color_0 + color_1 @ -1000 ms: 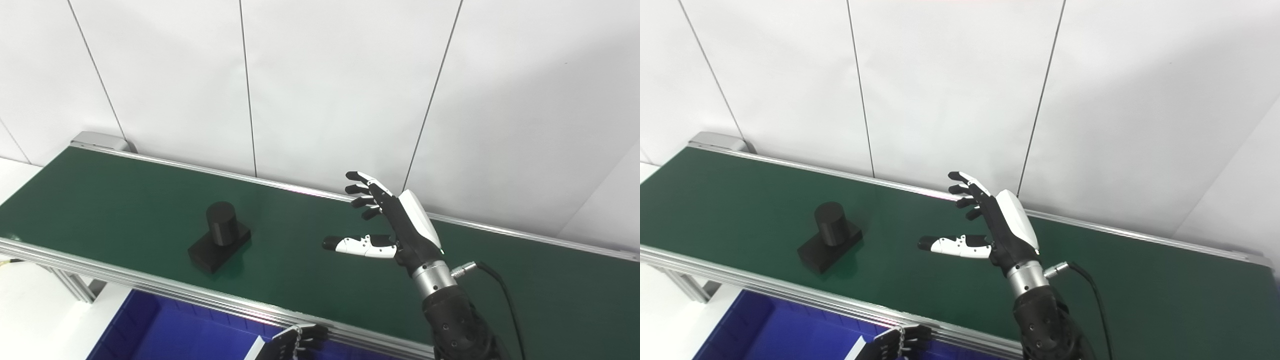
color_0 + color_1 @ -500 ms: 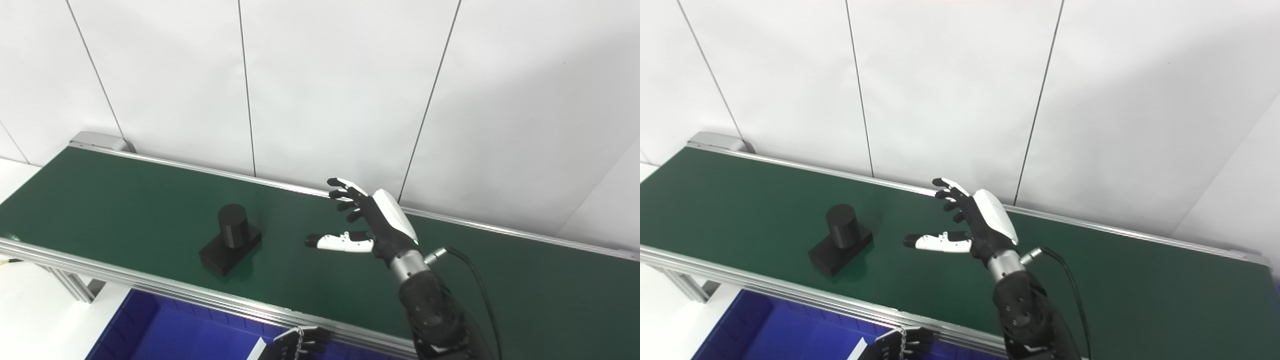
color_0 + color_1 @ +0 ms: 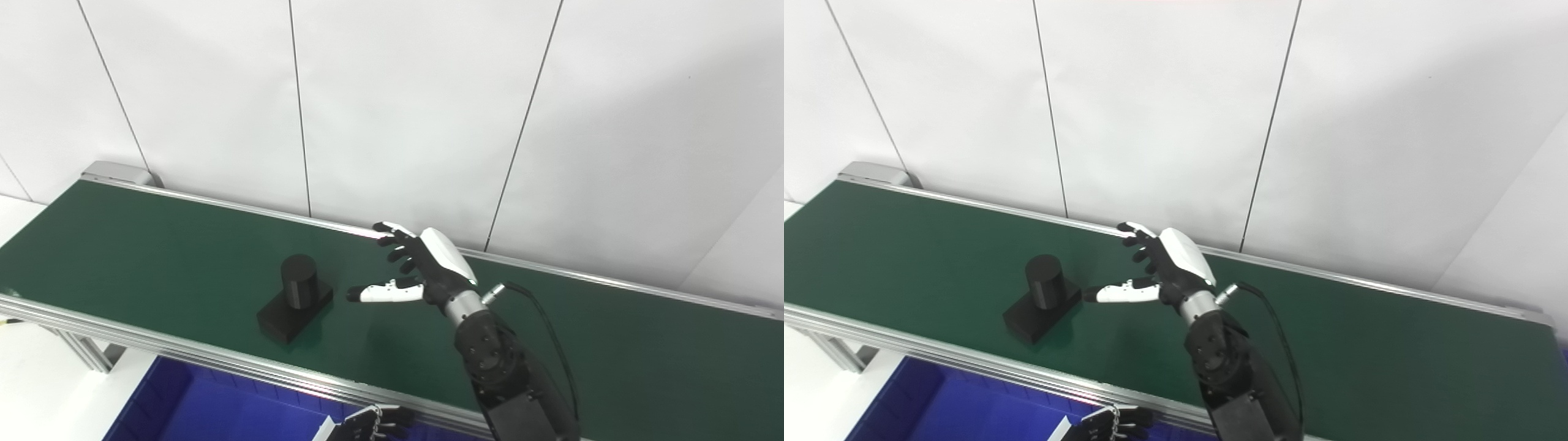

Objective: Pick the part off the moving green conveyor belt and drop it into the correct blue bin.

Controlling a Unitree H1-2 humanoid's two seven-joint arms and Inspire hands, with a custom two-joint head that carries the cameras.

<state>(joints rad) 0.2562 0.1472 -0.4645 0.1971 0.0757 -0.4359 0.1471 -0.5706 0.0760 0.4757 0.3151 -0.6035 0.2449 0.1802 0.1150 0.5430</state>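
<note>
A black part point(image 3: 295, 298), an upright cylinder on a flat rectangular base, sits on the green conveyor belt point(image 3: 153, 245) near its front rail. My right hand point(image 3: 416, 269) is open just to the right of the part, fingers spread toward it, thumb tip close to the base but apart from it. It holds nothing. Part of the back and the fingers of my left hand point(image 3: 373, 422) show at the bottom edge, below the belt over the blue bin point(image 3: 202, 410); they look curled.
The belt runs from upper left to lower right between aluminium rails point(image 3: 184, 355). A white panelled wall point(image 3: 392, 92) stands right behind it. A cable point(image 3: 545, 318) loops off my right wrist.
The part has moved right along the belt. My right hand has moved left and farther out over the belt toward the part, still open. The left hand has stayed low.
</note>
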